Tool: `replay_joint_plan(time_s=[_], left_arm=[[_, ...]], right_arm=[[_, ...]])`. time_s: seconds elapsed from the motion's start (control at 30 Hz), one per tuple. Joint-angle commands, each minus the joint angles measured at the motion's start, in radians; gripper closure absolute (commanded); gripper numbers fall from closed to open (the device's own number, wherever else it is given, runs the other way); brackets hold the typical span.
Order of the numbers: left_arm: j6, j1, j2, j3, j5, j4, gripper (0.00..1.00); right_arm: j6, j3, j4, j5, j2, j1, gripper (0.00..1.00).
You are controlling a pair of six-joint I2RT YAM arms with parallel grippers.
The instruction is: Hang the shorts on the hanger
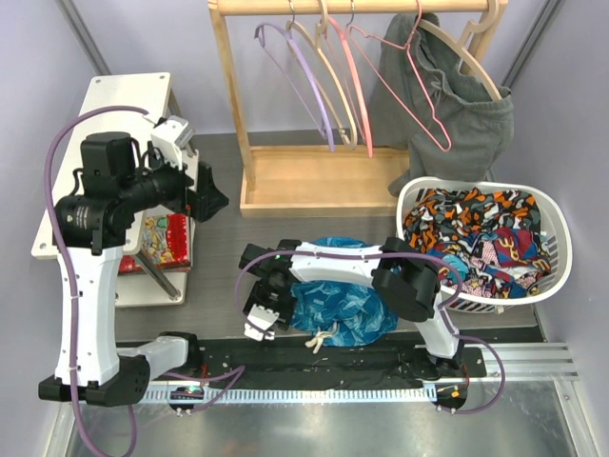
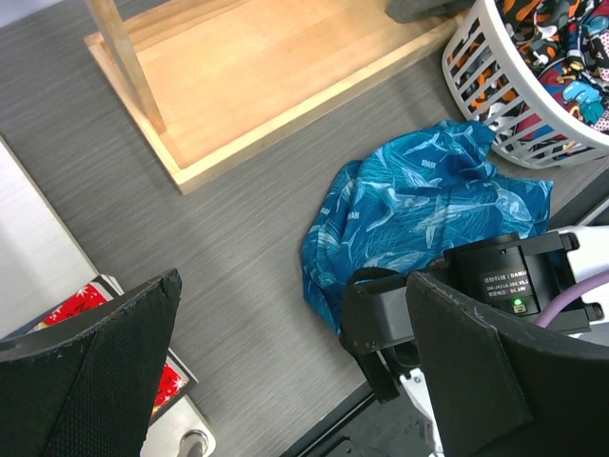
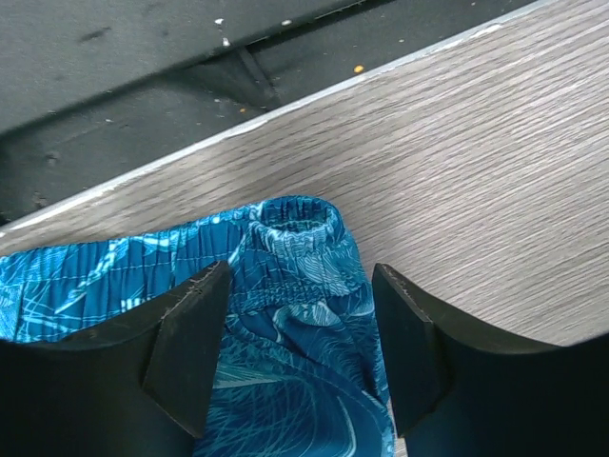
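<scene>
The blue leaf-print shorts (image 1: 343, 305) lie crumpled on the table near its front edge, white drawstring (image 1: 319, 338) at the front. The thin pink wire hanger (image 1: 383, 44) hangs on the rack's rail at the back, beside a grey garment. My right gripper (image 1: 262, 309) reaches left across the shorts. In the right wrist view it (image 3: 300, 286) is open, low over the elastic waistband edge of the shorts (image 3: 295, 233), fingers either side of the fabric. My left gripper (image 1: 207, 195) is raised at the left, open and empty (image 2: 295, 371). The shorts (image 2: 419, 205) show below it.
A wooden clothes rack (image 1: 314, 176) stands at the back with purple, wooden and salmon hangers and a grey garment (image 1: 461, 109). A white laundry basket (image 1: 559, 228) of orange-navy clothes sits at right. A white side shelf (image 1: 124, 90) with a red box (image 1: 166, 238) is at left.
</scene>
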Motion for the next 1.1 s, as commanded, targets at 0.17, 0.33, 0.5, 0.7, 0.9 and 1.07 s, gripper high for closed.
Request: replay_joint_plan(time_s=[0.17,0.33,0.5,0.7,0.9,1.07], left_arm=[[0.02,0.008,-0.025,-0.038,0.0,0.008,0.0],[0.025,0.008,-0.021,-0.035,-0.007,-0.003,0.0],[0.014,0.007,-0.017,-0.03,-0.009,0.008,0.0],[-0.082,0.007,-0.05,-0.111,-0.038,0.159,0.0],[-0.181,0.007,-0.091,-0.213,-0.05,0.359,0.0],[-0.126,0.005,-0.096,-0.279,0.018,0.391,0.02]], right_arm=[[-0.098,0.096,-0.099,0.052,0.071,0.037,0.36],[-0.107,0.084,-0.161,0.125,0.106,0.05,0.63],[0.051,0.124,-0.157,0.144,0.067,0.048,0.99],[0.405,0.286,-0.133,0.018,-0.136,-0.074,0.99],[0.704,0.33,-0.037,0.033,-0.314,-0.246,0.99],[0.764,0.241,-0.024,0.033,-0.533,-0.332,0.99]])
